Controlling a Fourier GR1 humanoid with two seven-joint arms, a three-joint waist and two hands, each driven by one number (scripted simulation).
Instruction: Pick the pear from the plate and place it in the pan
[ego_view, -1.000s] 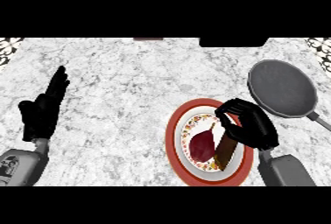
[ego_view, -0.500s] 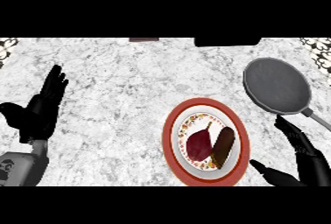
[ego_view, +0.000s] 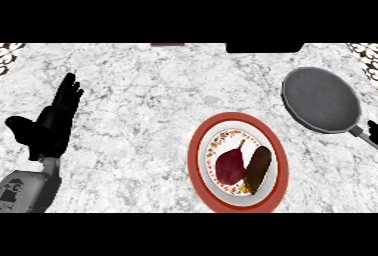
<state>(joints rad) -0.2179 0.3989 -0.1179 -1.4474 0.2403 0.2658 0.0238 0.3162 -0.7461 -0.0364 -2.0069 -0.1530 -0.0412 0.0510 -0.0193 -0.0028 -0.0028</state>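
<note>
Low and right of centre: red-rimmed plate (ego_view: 198, 165), dark red pear (ego_view: 230, 165) lying on it, touching a brown oblong item (ego_view: 258, 169) just to its right. At left edge: left hand (ego_view: 50, 127) resting, fingers straight and upward, holding nothing. Right hand barely visible at right edge. Upper right: grey pan (ego_view: 321, 99), bare. Risk: grabbing or nudging the neighbouring brown piece instead, given such close contact.

My left hand (ego_view: 52, 125) resting open at the counter's left edge, fingers up, dark red pear (ego_view: 230, 165) lying on the red-rimmed plate (ego_view: 198, 165) touching a dark brown oblong piece (ego_view: 258, 169), grey pan (ego_view: 321, 100) well apart at upper right on marble counter (ego_view: 148, 90)
</note>
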